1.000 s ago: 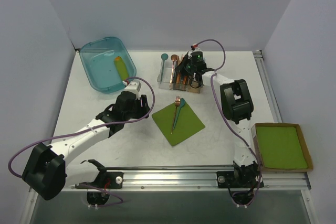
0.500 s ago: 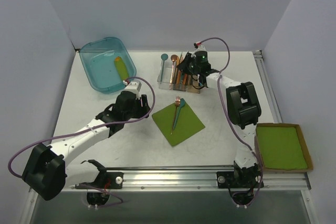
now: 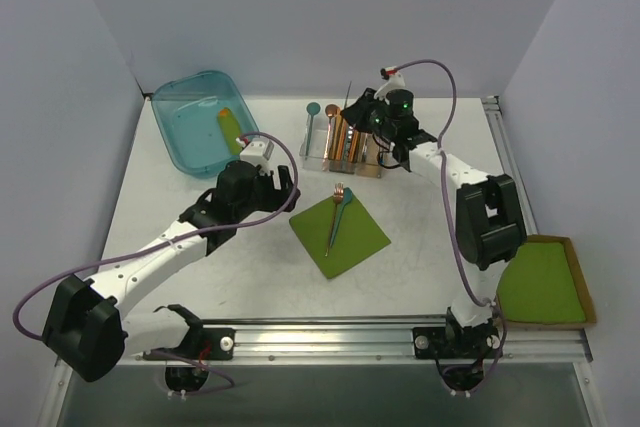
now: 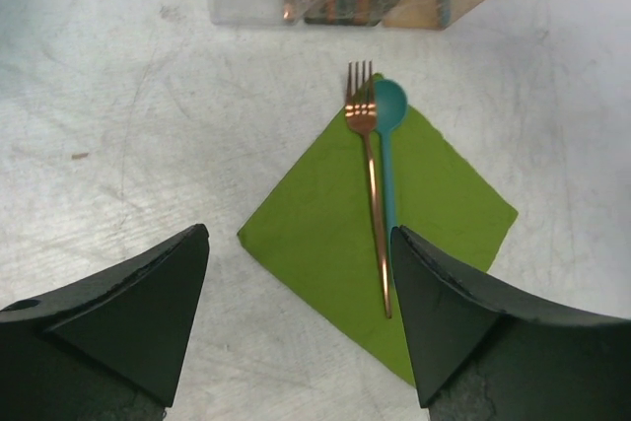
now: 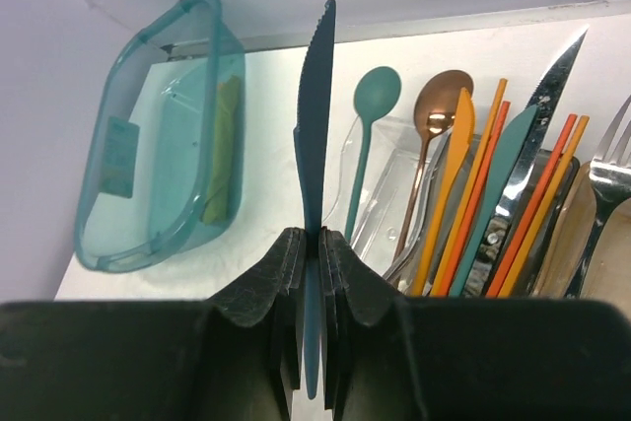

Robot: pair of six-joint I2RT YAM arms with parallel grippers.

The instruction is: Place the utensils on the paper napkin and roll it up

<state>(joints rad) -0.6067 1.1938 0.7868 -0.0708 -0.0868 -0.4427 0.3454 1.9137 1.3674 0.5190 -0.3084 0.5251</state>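
Fetch step is being run, by the look of it: a dark teal knife (image 5: 315, 125) is being pinched blade-up by the right pincer (image 5: 314, 244), jaws pressed tight on the handle, above the clear caddy (image 3: 312, 152) at the far side of the counter (image 3: 280, 277). The remaining coloured cutlery is being left in the caddy. The left pincer (image 4: 299, 248) is being held spread and empty, just left of the paper napkin (image 4: 315, 214) and pointed at it. The napkin is lying mid-counter, near of the caddy, flat and turned as a diamond: one thin lime-green matte sheet, no folds showing. The copper fork (image 4: 361, 110) and teal spoon (image 4: 389, 101) are lying on it side by side, touching or nearly so, heads at the far corner and handles along the diagonal. Rolling is not yet being started. Next move, as judged: the knife is to be carried near and laid parallel beside the spoon without the other two being knocked. The sheet is thin and light, so it is probably going to be dragged easily; a corner may need pinning by the left pincer.
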